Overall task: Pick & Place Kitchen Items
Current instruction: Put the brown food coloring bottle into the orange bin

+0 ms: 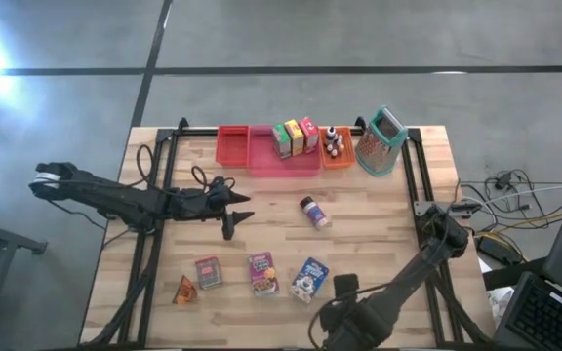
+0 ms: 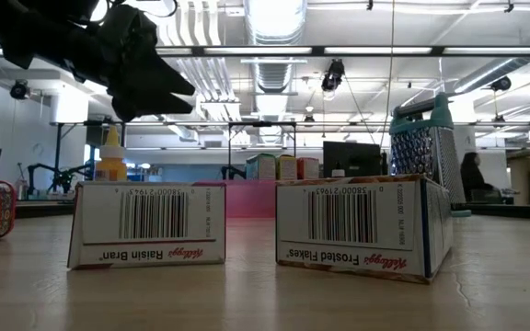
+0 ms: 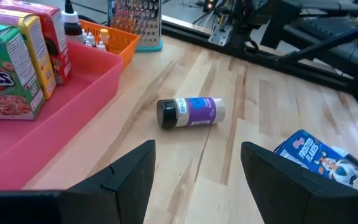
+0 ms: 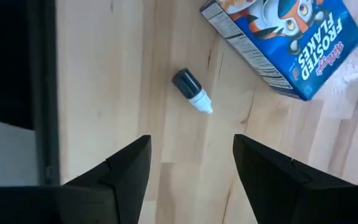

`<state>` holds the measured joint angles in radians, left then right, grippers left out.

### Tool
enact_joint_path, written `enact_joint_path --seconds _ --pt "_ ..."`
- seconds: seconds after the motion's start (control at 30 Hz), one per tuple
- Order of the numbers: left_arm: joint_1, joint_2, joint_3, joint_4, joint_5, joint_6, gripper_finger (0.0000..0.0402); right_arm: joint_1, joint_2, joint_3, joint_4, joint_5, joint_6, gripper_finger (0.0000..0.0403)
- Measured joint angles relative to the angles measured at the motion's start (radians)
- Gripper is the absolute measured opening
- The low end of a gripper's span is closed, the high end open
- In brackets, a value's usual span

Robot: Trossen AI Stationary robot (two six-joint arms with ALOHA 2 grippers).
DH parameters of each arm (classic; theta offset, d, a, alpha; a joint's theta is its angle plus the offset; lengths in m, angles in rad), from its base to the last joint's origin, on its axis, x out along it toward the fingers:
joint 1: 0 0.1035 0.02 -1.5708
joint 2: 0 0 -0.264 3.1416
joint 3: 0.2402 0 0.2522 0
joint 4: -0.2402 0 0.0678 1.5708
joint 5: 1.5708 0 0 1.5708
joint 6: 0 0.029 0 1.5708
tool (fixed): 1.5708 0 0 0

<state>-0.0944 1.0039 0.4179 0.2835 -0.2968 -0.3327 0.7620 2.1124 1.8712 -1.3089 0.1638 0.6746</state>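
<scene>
The right tool (image 4: 191, 171) hangs at the near edge of the worktop (image 1: 379, 210), its two fingers spread apart and empty. Just beyond the fingertips, a tiny dark bottle (image 4: 192, 91) with a white cap lies on its side on the bare wood, apart from both fingers. The blue Frosted Flakes box (image 4: 291, 40) lies flat a little farther out, near the bottle but not touching it.

The left tool (image 3: 194, 180) hovers above the middle of the worktop, fingers also apart, holding nothing. Ahead of it the small jar (image 3: 191, 112) with a purple label lies on its side, well clear of the fingers. Beside it stands the pink tray (image 3: 55, 118), with cereal boxes (image 3: 8, 68) upright inside.
</scene>
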Motion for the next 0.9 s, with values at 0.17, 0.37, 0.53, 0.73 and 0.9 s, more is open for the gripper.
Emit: enact_joint_path --seconds 0.17,0.37,0.53,0.73,0.9 --pt "0.0 0.0 0.0 0.004 0.0 -0.004 0.0243 -0.011 0.0 -0.051 0.053 -0.002 -0.024 0.021" --pt "0.0 0.0 0.0 0.013 0.0 -0.005 0.0243 -0.024 0.0 -0.075 0.073 -0.004 -0.171 0.0184" --pt "0.0 0.0 0.0 0.014 0.0 -0.005 0.0243 -0.032 0.0 -0.102 0.128 -0.006 -0.283 0.0167" --pt "0.0 0.0 0.0 0.015 0.0 -0.01 0.0243 -0.029 0.0 -0.112 0.145 -0.015 -0.34 0.0158" --pt "0.0 0.0 0.0 0.015 0.0 -0.011 0.0243 -0.029 0.0 -0.133 0.164 -0.016 -0.392 0.0162"
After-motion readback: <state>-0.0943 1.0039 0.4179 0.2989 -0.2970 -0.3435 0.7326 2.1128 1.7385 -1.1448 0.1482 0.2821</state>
